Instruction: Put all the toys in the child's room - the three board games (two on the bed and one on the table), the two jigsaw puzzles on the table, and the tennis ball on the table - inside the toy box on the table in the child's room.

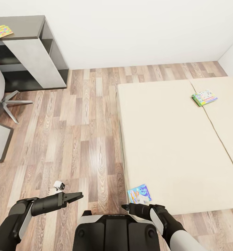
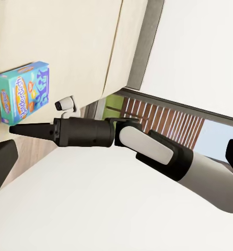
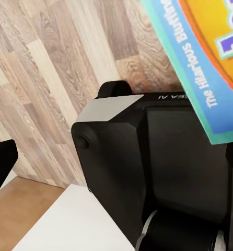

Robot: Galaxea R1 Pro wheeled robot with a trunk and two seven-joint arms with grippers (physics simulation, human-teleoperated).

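At the far left of the head view, a thin square jigsaw puzzle covered in small colourful patches (image 1: 2, 31) lies flat on top of a low dark grey desk with a white panel (image 1: 32, 52), well apart from the robot. A wood-plank floor (image 1: 85, 132) runs between that desk and the big low bed with a plain beige mattress (image 1: 165, 139). Low down, the left gripper (image 1: 77, 196) sticks out over the floor with nothing in it, and its two dark fingers are wide apart. It seems to be just waiting. Next along, a flat light blue board game box (image 1: 140, 194) lies on the near corner of the bed, and the right gripper (image 1: 126, 207), pointing left, is close beside it, likely so it can pick the box up first. I cannot tell if its jaws are apart or together. In the right wrist view the blue box (image 3: 200, 57) looks very near. Far to the right, a green-edged board game box with a white colourful cover (image 1: 204, 97) rests on the mattress.
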